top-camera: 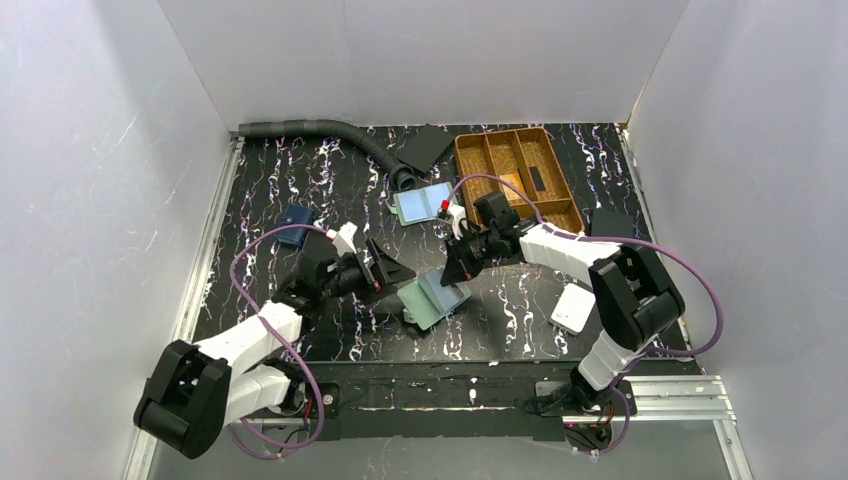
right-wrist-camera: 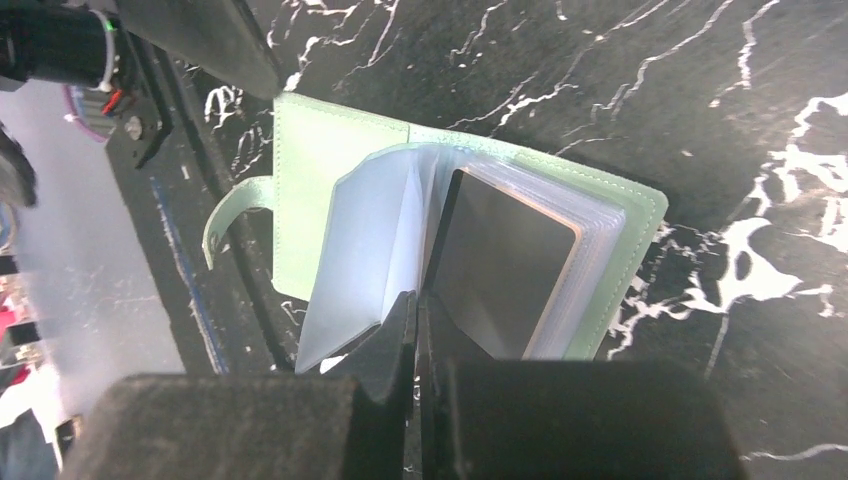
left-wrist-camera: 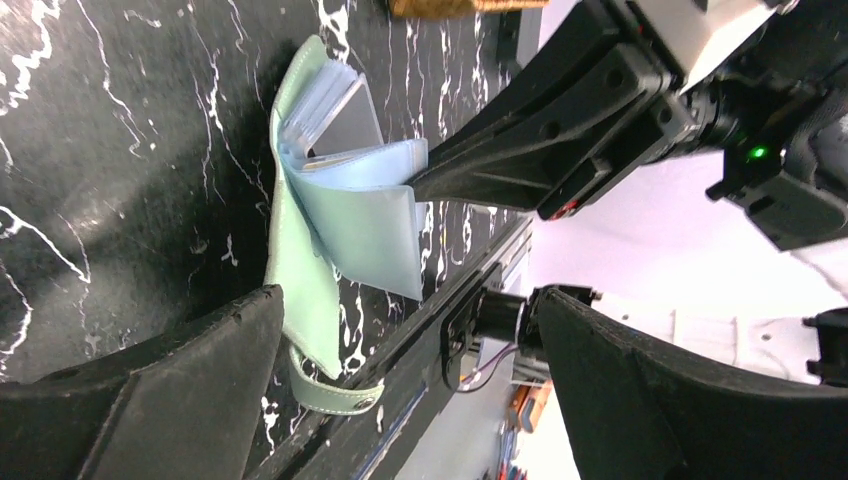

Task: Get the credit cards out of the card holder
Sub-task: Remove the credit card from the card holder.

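Top view: the holder (top-camera: 432, 300) lies open on the table (top-camera: 300, 180), close to its near edge and between the two grippers. The left gripper (top-camera: 392, 264) sits just to the left of it with its jaws spread wide and nothing in them. The right gripper (top-camera: 450, 275) reaches down onto the holder's far right side. Bare table runs right from the holder to a white pad (top-camera: 574, 307). A second holder (top-camera: 422, 203) and a tray (top-camera: 517, 170) lie well behind, and a blue wallet (top-camera: 295, 225) lies well to the left.

Left wrist: the left gripper (left-wrist-camera: 410, 297) has both fingers apart from the holder (left-wrist-camera: 300, 300). One finger is beside the green cover and the other is out past the table's edge. The tab (left-wrist-camera: 335, 395) points toward that edge. A clear sleeve (left-wrist-camera: 370, 230) stands up off the cover, with its top corner at the tip of the right gripper (left-wrist-camera: 428, 172). A grey card (left-wrist-camera: 345, 125) shows in the sleeves behind it.

Right wrist: the right gripper (right-wrist-camera: 417, 330) is closed, and its tips appear to pinch the lower edge of the sleeve (right-wrist-camera: 360, 260). The card (right-wrist-camera: 500, 260) sits in the stack of sleeves just right of the tips, inside the cover's stitched edge. The tab (right-wrist-camera: 225, 210) curls left over the table's rim. Bare table (right-wrist-camera: 750, 120) lies to the right and above.
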